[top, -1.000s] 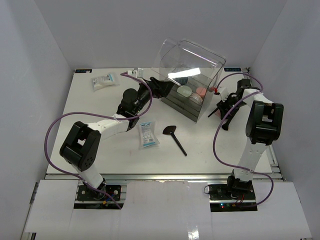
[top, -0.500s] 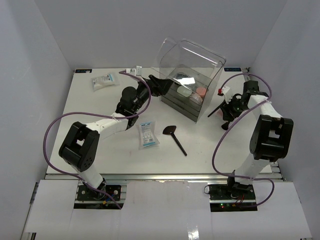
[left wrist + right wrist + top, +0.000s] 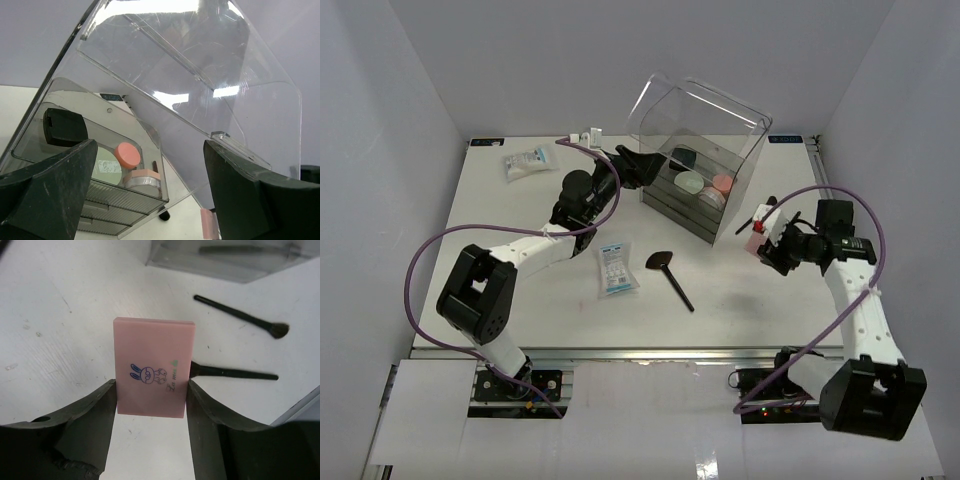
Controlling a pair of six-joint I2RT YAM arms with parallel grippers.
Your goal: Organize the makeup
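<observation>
My right gripper is shut on the pink rectangular palette, held upright above the table to the right of the clear box. The palette also shows in the top view. My left gripper is open, its jaws wide apart under the box's raised lid. Inside the box lie round compacts and a black one. A flat-headed black brush and a white-and-blue packet lie mid-table. A slim brush lies beside the box. A second packet lies far left.
The box has grey ribbed drawers under its top tray. In the right wrist view two black brushes lie on the white table beyond the palette. White walls close the table's back and sides.
My right arm has lifted the pink palette from the table, its elbow swinging toward the front right. The left gripper has stayed at the box and the lid stands a little higher.
</observation>
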